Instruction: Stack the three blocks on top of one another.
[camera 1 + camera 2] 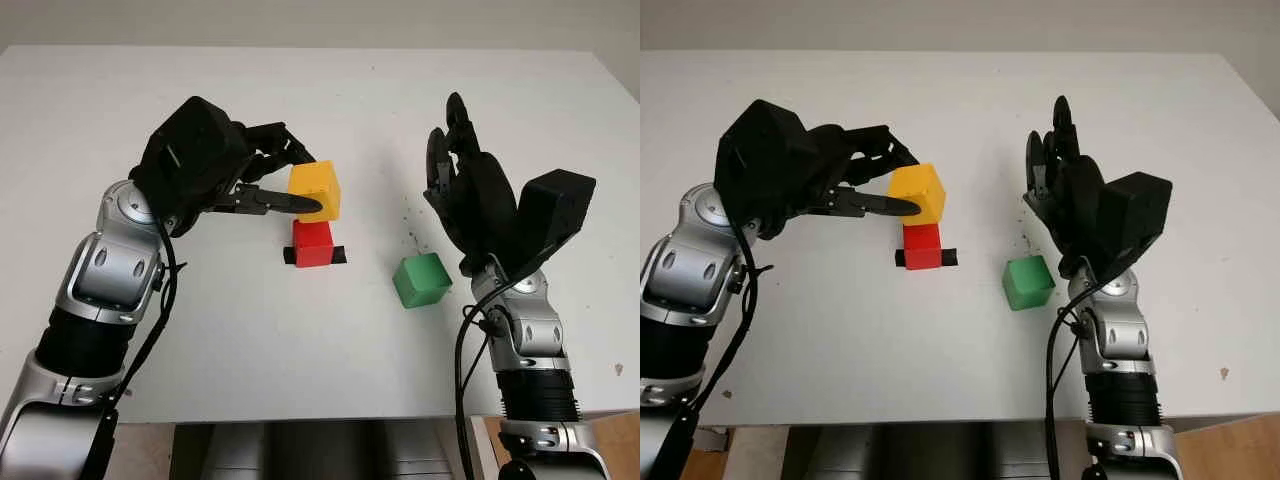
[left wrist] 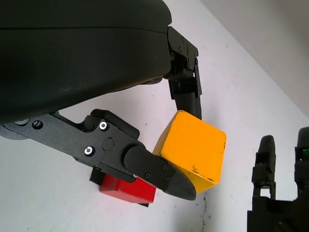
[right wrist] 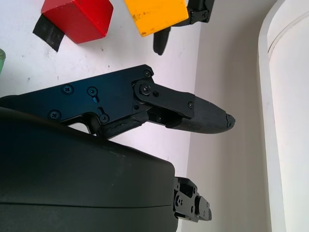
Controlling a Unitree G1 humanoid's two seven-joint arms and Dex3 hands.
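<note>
My left hand (image 1: pixel 300 185) is shut on the yellow block (image 1: pixel 316 190), holding it tilted just above the red block (image 1: pixel 312 243). The red block sits on a strip of black tape (image 1: pixel 338 256) near the table's middle. In the left wrist view the yellow block (image 2: pixel 193 154) is pinched between two black fingers (image 2: pixel 159 171), with the red block (image 2: pixel 128 189) below it; I cannot tell whether the two blocks touch. The green block (image 1: pixel 421 279) lies on the table to the right. My right hand (image 1: pixel 465 185) is open, raised just behind and beside the green block.
The white table (image 1: pixel 300 350) spreads wide around the blocks, with its front edge near my arms. A few small dark specks (image 1: pixel 412 237) mark the surface behind the green block.
</note>
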